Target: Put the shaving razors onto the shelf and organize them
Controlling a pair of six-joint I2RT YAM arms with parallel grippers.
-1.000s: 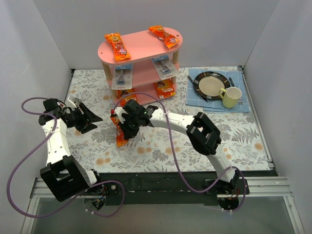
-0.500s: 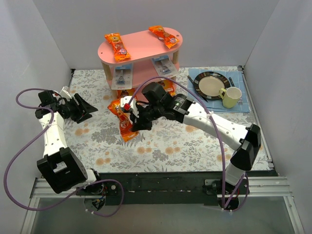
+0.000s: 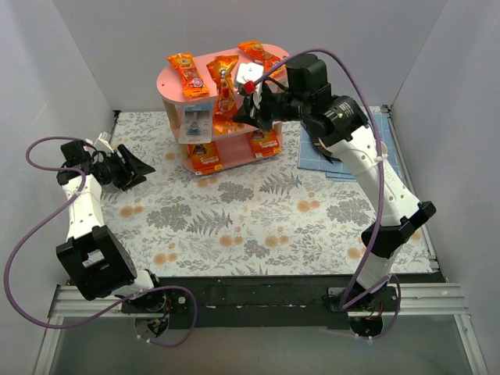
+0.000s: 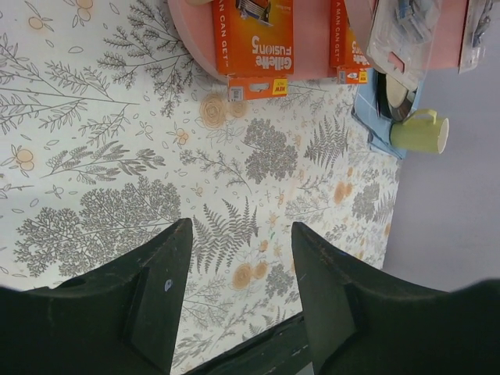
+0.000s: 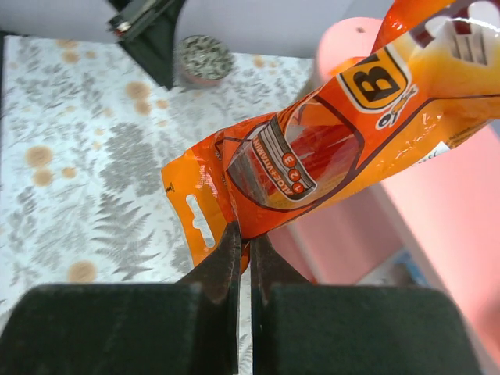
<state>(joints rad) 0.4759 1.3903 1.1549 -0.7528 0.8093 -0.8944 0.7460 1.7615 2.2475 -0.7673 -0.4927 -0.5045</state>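
My right gripper [image 3: 248,101] is shut on a long orange crinkly razor bag [image 3: 226,82] and holds it above the top board of the pink shelf [image 3: 234,74]; in the right wrist view the bag [image 5: 328,148] hangs pinched at its lower edge between my fingertips [image 5: 244,234]. Two more orange bags [image 3: 187,73] [image 3: 262,57] lie on the top board. Clear blister packs [image 3: 194,123] stand on the middle tier, orange cards [image 3: 205,155] on the bottom tier, also in the left wrist view [image 4: 252,37]. My left gripper [image 3: 141,170] is open and empty at the far left [image 4: 234,258].
A blue cloth [image 3: 312,156] at the right holds a dark plate [image 3: 337,134] and a yellow-green mug [image 3: 369,156], mostly behind my right arm. White walls close in the floral table [image 3: 234,226] on three sides.
My right arm lifted the orange bag from table level in front of the shelf up to above the top board. The left gripper stayed at the far left, but shifted several centimetres toward the back.
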